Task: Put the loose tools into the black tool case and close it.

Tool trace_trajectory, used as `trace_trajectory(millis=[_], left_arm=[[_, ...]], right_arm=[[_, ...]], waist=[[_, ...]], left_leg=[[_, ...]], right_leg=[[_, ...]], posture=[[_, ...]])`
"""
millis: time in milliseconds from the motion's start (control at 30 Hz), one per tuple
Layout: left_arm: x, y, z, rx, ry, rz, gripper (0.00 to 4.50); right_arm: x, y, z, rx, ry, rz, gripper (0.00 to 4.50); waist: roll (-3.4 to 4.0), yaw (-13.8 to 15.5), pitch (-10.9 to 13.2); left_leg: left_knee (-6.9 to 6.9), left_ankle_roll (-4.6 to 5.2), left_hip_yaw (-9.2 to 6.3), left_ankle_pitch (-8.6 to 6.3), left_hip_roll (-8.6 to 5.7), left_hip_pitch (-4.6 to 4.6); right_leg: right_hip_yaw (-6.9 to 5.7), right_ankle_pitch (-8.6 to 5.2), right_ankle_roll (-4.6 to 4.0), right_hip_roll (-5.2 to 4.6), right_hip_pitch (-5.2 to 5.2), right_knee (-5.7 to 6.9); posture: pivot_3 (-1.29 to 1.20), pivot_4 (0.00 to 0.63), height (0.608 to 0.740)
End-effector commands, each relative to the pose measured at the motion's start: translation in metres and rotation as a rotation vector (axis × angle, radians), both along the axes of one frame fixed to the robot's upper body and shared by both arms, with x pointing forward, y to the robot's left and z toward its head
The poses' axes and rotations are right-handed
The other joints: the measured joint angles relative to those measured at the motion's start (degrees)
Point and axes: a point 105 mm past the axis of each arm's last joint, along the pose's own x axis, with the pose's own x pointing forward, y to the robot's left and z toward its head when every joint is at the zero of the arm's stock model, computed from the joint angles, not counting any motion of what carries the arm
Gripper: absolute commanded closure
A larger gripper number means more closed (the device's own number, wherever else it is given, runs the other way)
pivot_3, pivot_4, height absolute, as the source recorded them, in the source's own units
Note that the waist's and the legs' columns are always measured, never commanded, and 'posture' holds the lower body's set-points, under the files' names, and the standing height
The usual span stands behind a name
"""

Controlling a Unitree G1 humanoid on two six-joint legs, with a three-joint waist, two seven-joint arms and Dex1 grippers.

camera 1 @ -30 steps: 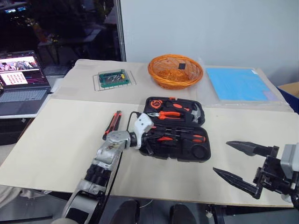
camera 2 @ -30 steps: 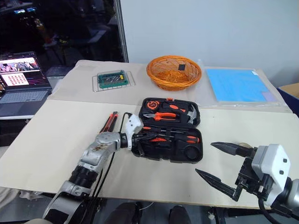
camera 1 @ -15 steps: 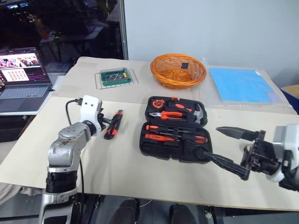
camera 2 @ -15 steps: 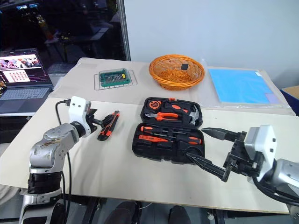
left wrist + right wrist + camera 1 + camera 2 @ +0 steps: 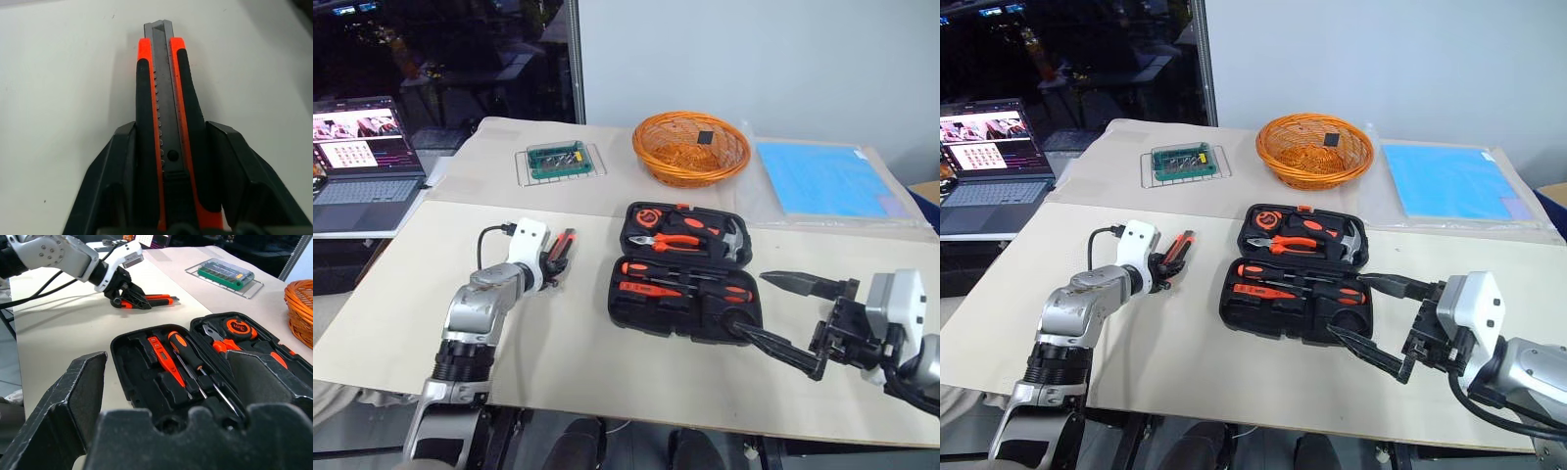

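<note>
Left wrist view has the utility knife (image 5: 166, 127) lying flat on the pale table cover, its grey slider track running between orange and black grip halves, blade end pointing away. The left gripper (image 5: 168, 186) straddles its rear half, one black finger (image 5: 115, 181) on each flank, close against the handle; whether they already press it I cannot tell.

Seen from the head, the knife (image 5: 1175, 253) lies near the middle of the table (image 5: 1087, 323), left of the black tool case (image 5: 1298, 289), apart from it. The case lies open, the lid half toward the far edge holding pliers (image 5: 1278, 241), a hammer (image 5: 1349, 235) and a tape measure (image 5: 1268, 216). The near half carries two black-and-orange screwdrivers (image 5: 195, 369) and a slim orange screwdriver (image 5: 164, 363) in its recesses.

The left arm reaches forward, its wrist angled down onto the knife. The right gripper (image 5: 1371, 318) hovers at the case's right near corner, fingers spread wide, holding nothing.
</note>
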Motion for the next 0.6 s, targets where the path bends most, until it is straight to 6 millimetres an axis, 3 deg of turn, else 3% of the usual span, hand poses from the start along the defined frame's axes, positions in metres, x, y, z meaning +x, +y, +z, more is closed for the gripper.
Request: trace_trajectory(millis=[33,133,300,433,600], left_arm=[[-0.015,-0.024,0.054,-0.146,-0.174,-0.272,2.61],[-0.048,-0.061,0.074,-0.118,-0.155,-0.706,2.61],[-0.071,-0.101,0.062,0.05,-0.088,-1.099,2.61],[-0.065,-0.133,0.041,0.183,-0.102,-1.224,2.61],[-0.069,-0.15,0.021,0.248,-0.072,-1.305,2.61]], right_arm=[[-0.005,0.001,0.01,-0.008,-0.065,-0.012,0.0],[-0.011,-0.005,0.009,-0.006,-0.05,-0.034,0.0],[-0.022,-0.015,0.008,-0.028,-0.027,-0.065,0.0],[-0.028,-0.02,0.008,-0.043,-0.02,-0.09,0.0],[-0.035,-0.02,0.01,-0.053,-0.017,-0.106,0.0]], waist=[[0.0,-0.01,0.0],[0.0,0.0,0.01],[0.07,0.38,0.0],[0.06,0.07,0.01],[0.09,-0.67,0.01]], left_leg=[[0.0,0.0,0.0,0.0,0.01,-0.03],[0.0,-0.01,0.01,-0.01,0.05,-0.13],[0.0,-0.01,0.04,-0.01,-0.02,-0.12],[0.0,0.05,0.08,-0.02,0.03,-0.13],[0.0,0.44,0.08,0.14,0.11,-0.13]], right_leg=[[0.0,0.0,0.0,0.0,-0.03,0.0],[-0.01,-0.01,-0.07,0.01,-0.18,0.01],[-0.04,-0.14,-0.49,-0.03,0.03,-0.2],[-0.02,-0.12,-0.36,-0.01,0.1,-0.41],[-0.03,0.1,-0.07,0.03,0.05,-0.39]], posture=[[0.0,0.15,0.74],[0.0,0.15,0.74],[0.0,0.15,0.74],[0.0,0.15,0.74],[0.0,0.15,0.74]])
